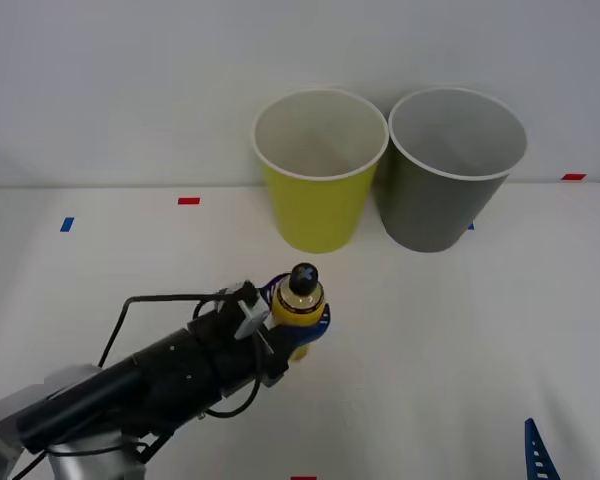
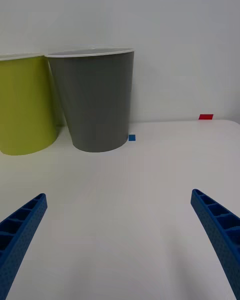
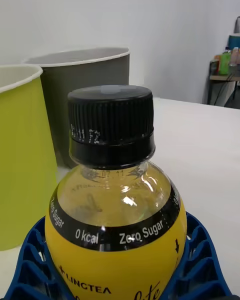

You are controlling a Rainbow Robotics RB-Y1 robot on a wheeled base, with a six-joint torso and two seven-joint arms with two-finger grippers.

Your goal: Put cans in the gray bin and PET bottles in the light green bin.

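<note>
front view: the left hand (image 1: 298, 318), at the end of a black arm entering from the lower left of the frame, is clamped on the pet bottle (image 1: 299, 305) slightly left of the frame's centre, its blue ribbed fingers (image 1: 323, 322) hugging the yellow label on both sides. the bottle stands upright with its black cap uppermost; whether its base touches the white worktop (image 1: 460, 340) cannot be told. the light green bin (image 1: 315, 195) stands upright in the upper middle of the frame, beyond the bottle, and the gray bin (image 1: 445, 190) stands just to its right, the two rims nearly touching. one fingertip of the right hand (image 1: 542, 455) appears at the lower right edge, well apart from the bottle and bins.

left wrist view: the bottle (image 3: 116, 215) sits between the blue fingers (image 3: 30, 260), with the light green bin (image 3: 22, 160) and the gray bin (image 3: 85, 95) behind it.

right wrist view: the right hand (image 2: 120, 240) is spread apart and empty above the worktop (image 2: 125, 205), its fingers (image 2: 20, 235) in the lower corners; the gray bin (image 2: 95, 100) and light green bin (image 2: 25, 105) stand beyond.
</note>
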